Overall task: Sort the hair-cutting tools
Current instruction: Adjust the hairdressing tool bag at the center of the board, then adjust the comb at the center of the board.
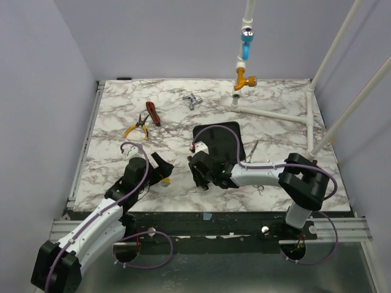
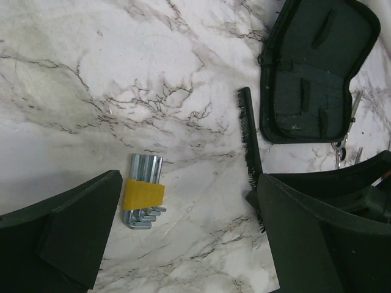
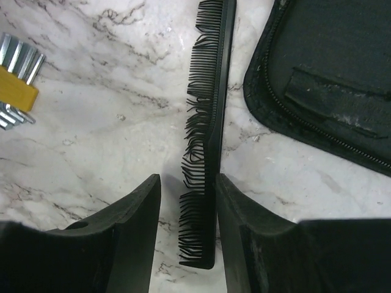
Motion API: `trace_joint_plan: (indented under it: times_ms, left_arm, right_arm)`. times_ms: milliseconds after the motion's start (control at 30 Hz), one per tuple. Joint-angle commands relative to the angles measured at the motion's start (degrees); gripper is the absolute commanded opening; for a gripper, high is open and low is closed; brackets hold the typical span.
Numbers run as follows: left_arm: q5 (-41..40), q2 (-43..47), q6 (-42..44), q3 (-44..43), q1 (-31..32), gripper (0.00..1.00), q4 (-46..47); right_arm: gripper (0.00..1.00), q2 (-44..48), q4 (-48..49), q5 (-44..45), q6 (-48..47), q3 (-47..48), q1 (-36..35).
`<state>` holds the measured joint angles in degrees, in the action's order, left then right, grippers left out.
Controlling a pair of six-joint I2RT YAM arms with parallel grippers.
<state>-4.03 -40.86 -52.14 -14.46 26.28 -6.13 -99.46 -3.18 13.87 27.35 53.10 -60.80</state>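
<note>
Now, top view: open case (image 1: 225, 131) sits mid-counter (image 1: 116, 104), its near part under the right arm.
Scissors (image 1: 252, 149): on the counter just right of the case, outside it.
Right end effector (image 1: 201, 174): down at the case's near-left corner, hiding whatever lies beneath.
Left end effector (image 1: 162, 171): left of the case, holding nothing.
Pliers (image 1: 137, 127) and red tool (image 1: 153, 113): beyond and left of the case.
Left wrist view: comb (image 2: 247, 137) lies flat just left of the case (image 2: 317, 67), not touching it. The scissors (image 2: 343, 143) are at the case's other side and the hex keys (image 2: 145, 192) well left.
Left fingers (image 2: 67, 238): spread wide, empty.
Right wrist view: the end effector (image 3: 186, 195) straddles the comb's (image 3: 214, 110) near end, beside the case (image 3: 330, 73).
Right fingers (image 3: 134, 232): apart. One looks pressed against the spine, but a gap shows on the teeth side, so not clamped yet.
Progress: nothing sorted, since both tools lie outside the case. Likely left: close on the comb, stow it, then the scissors.
</note>
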Motion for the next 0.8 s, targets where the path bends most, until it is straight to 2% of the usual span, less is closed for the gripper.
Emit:
trace_joint_plan:
  times_ms: [0,700,733,767]
  left_arm:
    - [-0.1,2.4,0.2,0.2,0.1,0.95,-0.6]
    - [0.2,13.2,-1.6,4.9,0.1,0.95,-6.0]
    - [-0.2,15.2,-1.6,4.6,0.1,0.95,-8.0]
    - [-0.3,16.0,-1.6,4.6,0.1,0.95,-8.7]
  right_arm:
    - [0.43,-1.3,-6.7,6.7,0.6,0.4,-3.2]
    - [0.4,3.4,-20.1,12.2,17.6,-4.3,-19.8]
    - [0.5,5.3,-19.9,14.9,20.2,-3.9,-20.0]
    - [0.55,6.3,-19.5,16.3,20.5,-3.7,-19.9]
